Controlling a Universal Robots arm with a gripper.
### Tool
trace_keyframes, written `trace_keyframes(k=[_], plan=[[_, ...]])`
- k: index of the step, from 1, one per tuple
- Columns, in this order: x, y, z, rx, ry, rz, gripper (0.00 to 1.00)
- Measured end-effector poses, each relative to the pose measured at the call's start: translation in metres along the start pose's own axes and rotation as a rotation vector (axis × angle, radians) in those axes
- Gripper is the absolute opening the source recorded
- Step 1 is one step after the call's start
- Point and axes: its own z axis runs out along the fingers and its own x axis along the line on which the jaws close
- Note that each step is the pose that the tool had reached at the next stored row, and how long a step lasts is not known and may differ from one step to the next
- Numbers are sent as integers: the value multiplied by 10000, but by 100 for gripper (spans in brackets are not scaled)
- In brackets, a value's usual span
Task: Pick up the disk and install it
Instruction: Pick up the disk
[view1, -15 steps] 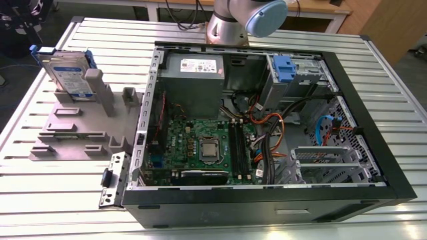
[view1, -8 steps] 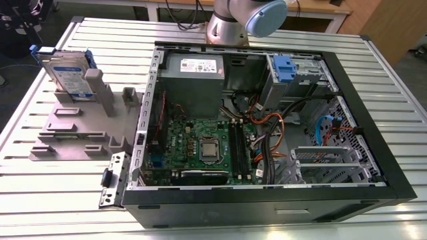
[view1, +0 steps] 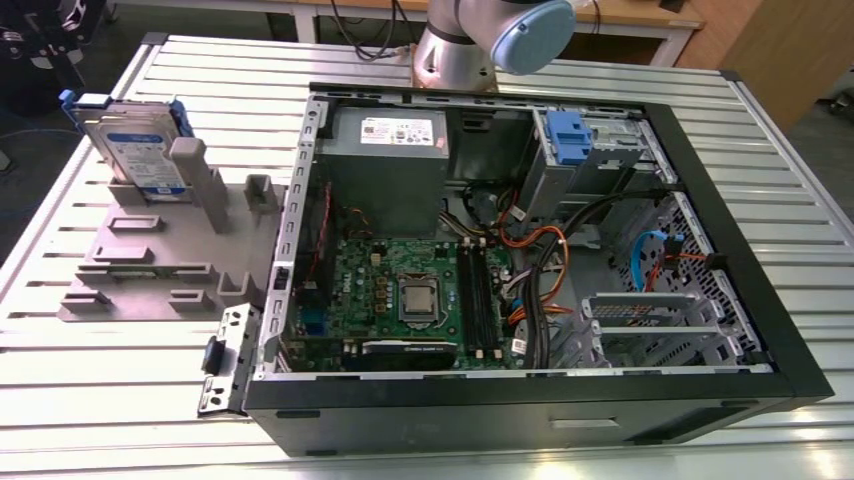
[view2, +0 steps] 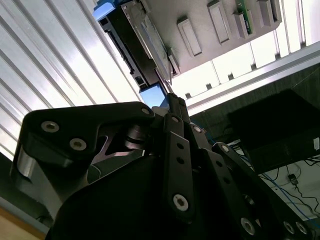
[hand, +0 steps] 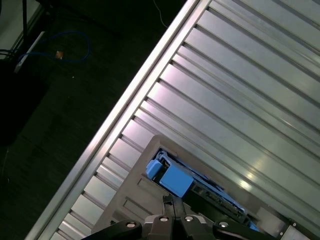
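The disk (view1: 134, 150) stands on edge in a grey slotted holder (view1: 147, 262) at the exterior view's left, silver with a white-and-blue label and a blue carrier frame. In the first wrist view its blue frame (hand: 172, 180) lies just beyond my gripper (hand: 167, 201), whose fingertips meet with nothing between them. In the second wrist view the disk (view2: 131, 39) sits past the gripper (view2: 170, 100), apart from it. The open computer case (view1: 747, 250) lies beside the holder.
The case holds a motherboard (view1: 400, 290), a grey power supply box (view1: 387, 150), cable bundles (view1: 534, 260), another blue carrier (view1: 567, 135) at the back and a metal drive cage (view1: 641, 320). The ribbed metal table (view1: 120, 400) drops off at its edge near the holder.
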Motion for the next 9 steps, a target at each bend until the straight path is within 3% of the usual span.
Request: trace_keyframes(k=[5, 9], plan=[[0, 0, 0, 0, 2, -41, 11], [0, 0, 1, 8, 17, -496, 11]])
